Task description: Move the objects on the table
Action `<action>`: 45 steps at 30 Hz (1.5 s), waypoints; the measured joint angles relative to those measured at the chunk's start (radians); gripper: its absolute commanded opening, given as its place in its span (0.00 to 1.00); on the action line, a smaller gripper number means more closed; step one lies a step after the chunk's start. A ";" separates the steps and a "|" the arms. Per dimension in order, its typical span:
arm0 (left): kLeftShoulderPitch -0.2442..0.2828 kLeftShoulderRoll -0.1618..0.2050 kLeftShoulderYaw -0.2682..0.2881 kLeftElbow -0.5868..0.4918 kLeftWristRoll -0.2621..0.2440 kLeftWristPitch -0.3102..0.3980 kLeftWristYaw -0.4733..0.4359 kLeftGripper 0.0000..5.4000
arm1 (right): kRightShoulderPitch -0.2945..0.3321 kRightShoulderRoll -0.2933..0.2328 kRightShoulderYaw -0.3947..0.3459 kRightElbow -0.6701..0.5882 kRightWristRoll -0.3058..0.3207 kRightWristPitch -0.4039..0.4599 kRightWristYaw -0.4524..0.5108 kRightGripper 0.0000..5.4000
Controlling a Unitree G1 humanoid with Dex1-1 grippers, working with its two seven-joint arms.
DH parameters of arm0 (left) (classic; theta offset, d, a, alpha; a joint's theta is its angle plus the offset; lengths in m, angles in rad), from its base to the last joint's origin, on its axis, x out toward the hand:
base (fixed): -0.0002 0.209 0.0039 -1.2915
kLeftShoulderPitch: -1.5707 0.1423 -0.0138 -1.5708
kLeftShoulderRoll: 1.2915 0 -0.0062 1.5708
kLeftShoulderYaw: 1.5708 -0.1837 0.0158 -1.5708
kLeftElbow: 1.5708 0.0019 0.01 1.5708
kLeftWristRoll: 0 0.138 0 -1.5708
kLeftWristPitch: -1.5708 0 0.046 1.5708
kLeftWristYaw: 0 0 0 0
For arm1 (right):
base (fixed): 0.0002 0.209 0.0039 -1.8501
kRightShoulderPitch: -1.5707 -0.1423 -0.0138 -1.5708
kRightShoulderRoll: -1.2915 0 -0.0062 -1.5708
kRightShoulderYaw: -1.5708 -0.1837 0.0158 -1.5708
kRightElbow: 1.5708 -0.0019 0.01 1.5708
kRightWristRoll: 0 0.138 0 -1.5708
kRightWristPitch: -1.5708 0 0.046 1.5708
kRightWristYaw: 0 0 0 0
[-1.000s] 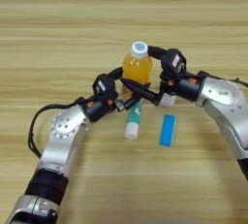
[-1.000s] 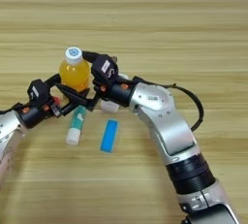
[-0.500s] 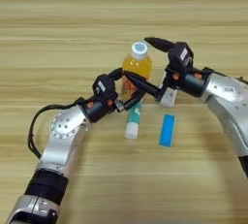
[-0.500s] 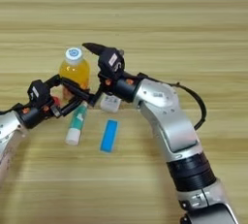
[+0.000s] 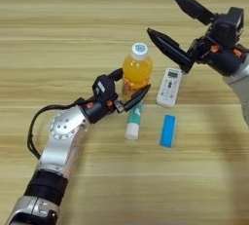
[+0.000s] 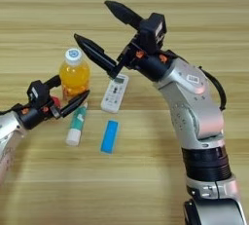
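Fingers of the right gripper (image 5: 179,28) are spread wide and carried high above the table (image 5: 58,34), holding nothing. A second ago that gripper was down beside the orange juice bottle (image 5: 136,70) and over the white remote (image 5: 169,87); half a second ago it was already being lifted; now it is raised clear, and the remote is uncovered, lying flat just right of the bottle.

The bottle is left upright near the middle of the table, its place unchanged. The left gripper (image 5: 132,86) is kept low at the bottle's base, fingers parted, one prong behind the bottle's foot and the other reaching in front; whether the bottle is actually touched cannot be told. A speck of red cube (image 6: 56,102) is glimpsed in the right eye view, tucked at that gripper.

The teal-and-white tube (image 5: 133,121) is seen lying below the bottle, with the flat blue bar (image 5: 168,130) just to its right, both untouched.

The right arm's release looks finished, so a handling of the bottle by the left arm is judged likeliest.
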 measured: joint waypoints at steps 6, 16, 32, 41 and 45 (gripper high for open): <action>0.001 0.000 0.000 -0.001 -0.001 0.000 -0.016 0.63 | -0.028 0.005 -0.028 0.045 -0.039 -0.045 -0.071 1.00; 0.029 0.017 -0.029 -0.088 -0.059 0.049 -0.131 0.63 | -0.049 0.019 0.007 0.257 -0.296 -0.236 -0.220 1.00; 0.107 0.104 -0.151 -0.154 -0.130 0.224 -0.381 0.63 | -0.060 0.025 0.017 0.347 -0.319 -0.299 -0.237 1.00; 0.145 0.156 -0.190 -0.145 -0.081 0.241 -0.420 0.63 | -0.070 0.026 0.027 0.293 -0.316 -0.294 -0.239 1.00; 0.154 0.159 -0.192 -0.145 -0.078 0.231 -0.421 0.63 | -0.077 0.026 0.027 0.279 -0.316 -0.293 -0.239 1.00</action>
